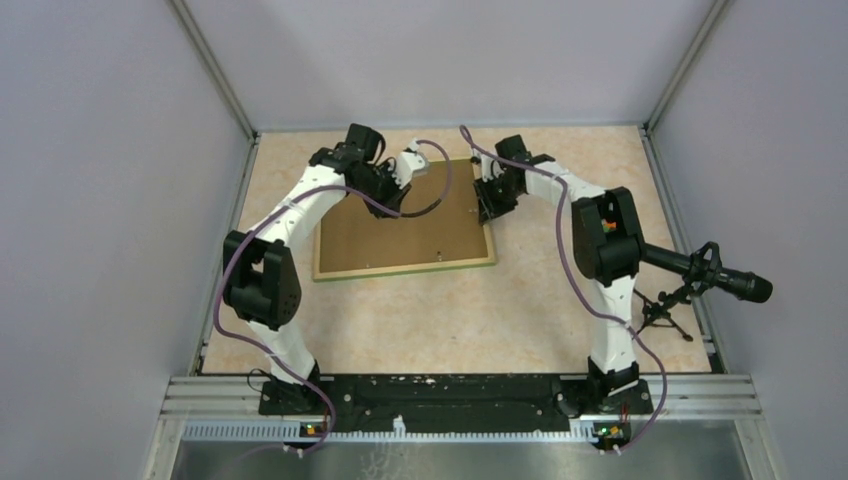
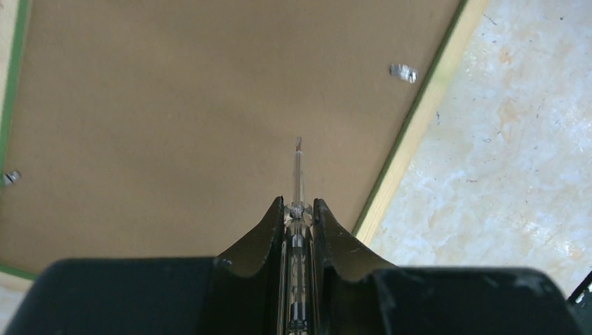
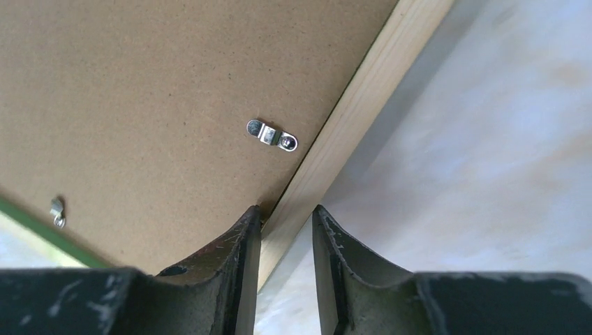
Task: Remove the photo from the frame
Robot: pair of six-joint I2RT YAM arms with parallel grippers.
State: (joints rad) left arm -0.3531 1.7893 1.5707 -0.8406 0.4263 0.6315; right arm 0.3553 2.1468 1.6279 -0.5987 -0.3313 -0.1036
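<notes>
lying flat near the far edge of the worktop (image 1: 450, 320), the frame (image 1: 400, 235) has its brown back (image 2: 174, 125) facing up. its long sides run from left to right. the photo is hidden under that back, so it cannot be seen at all.

the left hand (image 2: 299, 206) is up over the far left part of the frame. it is closed tight on a thin tool (image 2: 298, 167), and the tip points down at the bare brown back. a small metal clip (image 2: 403, 72) sits ahead of the tip and off to the right, close to the green edge. the tip and the clip are apart.

the right hand (image 3: 286, 213) is at the right edge of the frame, nearer the near corner. it is narrow, with the wooden edge between its two fingers. i cannot tell if it is really squeezing the edge.

i think the clips must be turned before the back can come off. the left hand has the tool, so the tip needs to go forward and right to reach that clip.
</notes>
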